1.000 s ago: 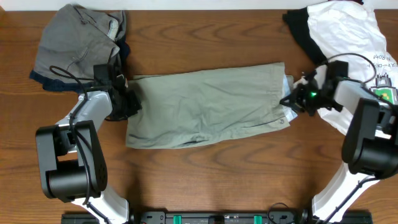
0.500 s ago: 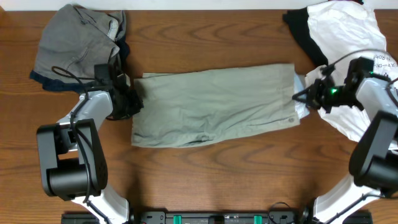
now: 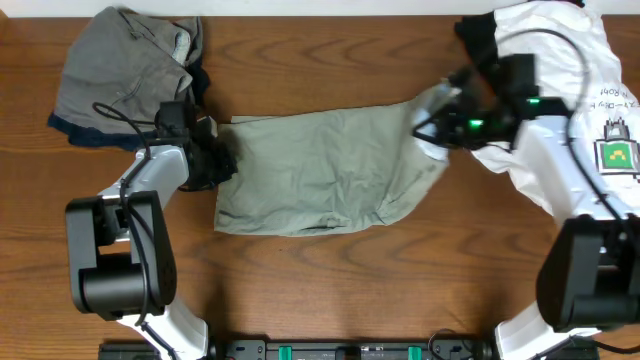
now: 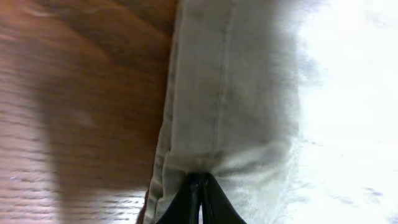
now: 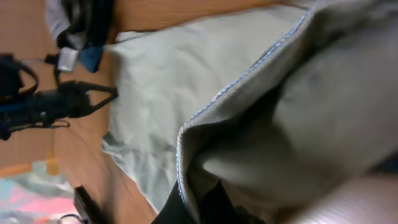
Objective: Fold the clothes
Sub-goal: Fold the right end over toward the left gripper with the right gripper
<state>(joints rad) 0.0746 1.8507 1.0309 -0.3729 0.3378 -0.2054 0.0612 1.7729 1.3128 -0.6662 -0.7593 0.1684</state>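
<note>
The pale khaki-olive shorts (image 3: 310,170) lie across the middle of the wooden table. My left gripper (image 3: 222,160) is shut on their left edge, seen as pinched cloth in the left wrist view (image 4: 199,180). My right gripper (image 3: 432,122) is shut on the shorts' right end and holds it lifted and carried leftward over the rest; the right wrist view shows the raised hem (image 5: 249,124) above the flat cloth. A white T-shirt with green print (image 3: 580,110) lies at the right, over a black garment (image 3: 482,50).
A grey garment pile (image 3: 125,70) with dark blue cloth under it sits at the back left, next to the left arm. The white T-shirt lies under the right arm. Bare wood shows in front of the shorts.
My right gripper first pulled the shorts' right end rightward, then lifted it and swung it up and to the left, folding that end over. The left gripper stayed holding the left edge.
</note>
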